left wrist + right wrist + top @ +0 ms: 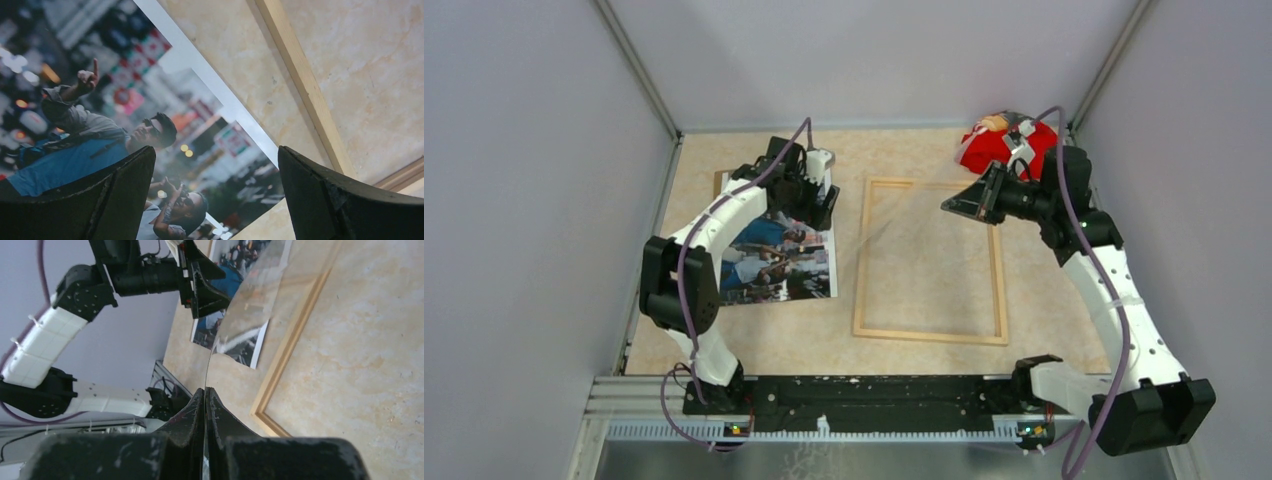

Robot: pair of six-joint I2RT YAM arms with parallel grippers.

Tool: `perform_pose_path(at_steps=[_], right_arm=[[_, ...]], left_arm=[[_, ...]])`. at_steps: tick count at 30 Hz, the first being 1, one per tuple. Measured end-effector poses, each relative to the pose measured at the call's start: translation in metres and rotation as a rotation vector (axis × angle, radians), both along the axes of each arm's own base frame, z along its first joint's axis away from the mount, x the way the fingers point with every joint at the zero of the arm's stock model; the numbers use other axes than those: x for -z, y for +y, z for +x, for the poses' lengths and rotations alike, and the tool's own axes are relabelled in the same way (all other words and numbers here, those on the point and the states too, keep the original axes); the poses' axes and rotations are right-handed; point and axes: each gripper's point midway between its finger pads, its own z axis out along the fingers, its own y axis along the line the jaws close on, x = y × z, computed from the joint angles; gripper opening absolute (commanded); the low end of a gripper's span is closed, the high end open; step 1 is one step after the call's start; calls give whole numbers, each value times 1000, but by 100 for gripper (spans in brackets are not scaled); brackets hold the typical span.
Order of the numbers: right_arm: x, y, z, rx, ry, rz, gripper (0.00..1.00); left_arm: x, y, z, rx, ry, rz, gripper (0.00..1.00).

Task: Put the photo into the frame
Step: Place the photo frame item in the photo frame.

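The photo (774,265) lies face up on the table at the left, and covers about half of the left wrist view (100,100). The light wood frame (929,335) lies flat to its right; one rail shows in the left wrist view (300,85). My left gripper (824,205) is open and empty, low over the photo's right edge (215,190). My right gripper (954,205) is shut on the edge of a thin clear pane (250,300), held tilted above the frame (290,340). The pane is faint in the top view (904,225).
A brown backing board (721,180) peeks out from under the photo's far left corner. A red object (999,145) sits at the back right corner behind the right arm. Grey walls close in both sides and the back.
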Motion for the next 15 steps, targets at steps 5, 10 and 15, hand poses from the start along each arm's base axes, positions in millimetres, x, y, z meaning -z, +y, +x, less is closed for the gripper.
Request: perform_pose_path(at_steps=[5, 10, 15], right_arm=[[54, -1, -9, -31, 79, -40, 0], [103, -11, -19, -19, 159, -129, 0], [130, -23, -22, 18, 199, -212, 10]], left_arm=[[15, 2, -12, 5, 46, 12, 98], [19, 1, -15, 11, 58, 6, 98], [27, 1, -21, 18, 81, 4, 98]])
